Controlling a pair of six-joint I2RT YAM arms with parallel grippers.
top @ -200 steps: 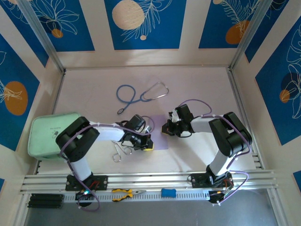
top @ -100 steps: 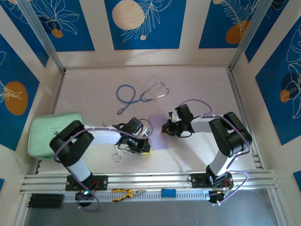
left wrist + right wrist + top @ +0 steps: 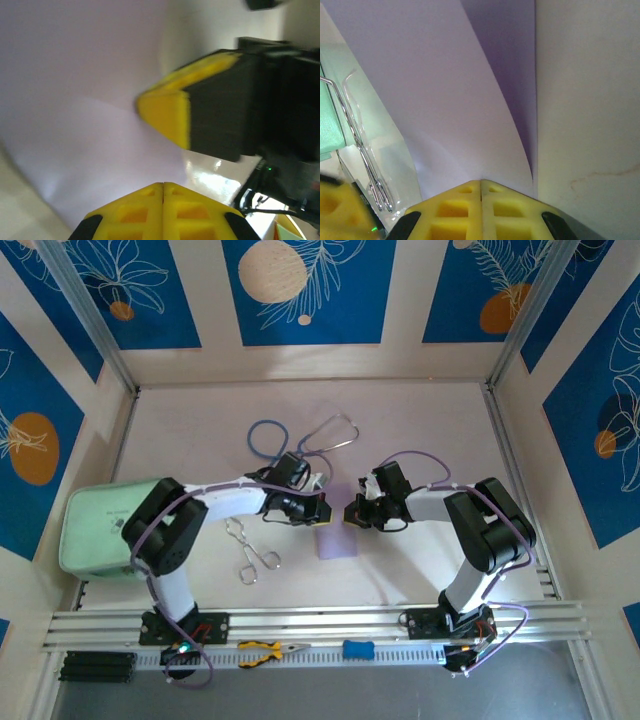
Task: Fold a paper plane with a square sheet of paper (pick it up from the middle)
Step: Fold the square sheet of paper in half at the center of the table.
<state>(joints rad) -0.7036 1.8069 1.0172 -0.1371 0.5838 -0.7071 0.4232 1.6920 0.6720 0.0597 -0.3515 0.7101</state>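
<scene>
Centre-frame in the top view, over the pale surface, the doubled-over sheet of paper bows up, curved but uncreased. Near its middle the left hand and right hand meet almost tip to tip, each closed tight. Pick-up looks done; the first fold of the paper plane is laid over.

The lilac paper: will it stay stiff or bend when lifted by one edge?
Probably floppy: the paper curves up, casting a shadow beneath. Likely very light and easy to crease; a faint fold line shows near the left claw.
</scene>
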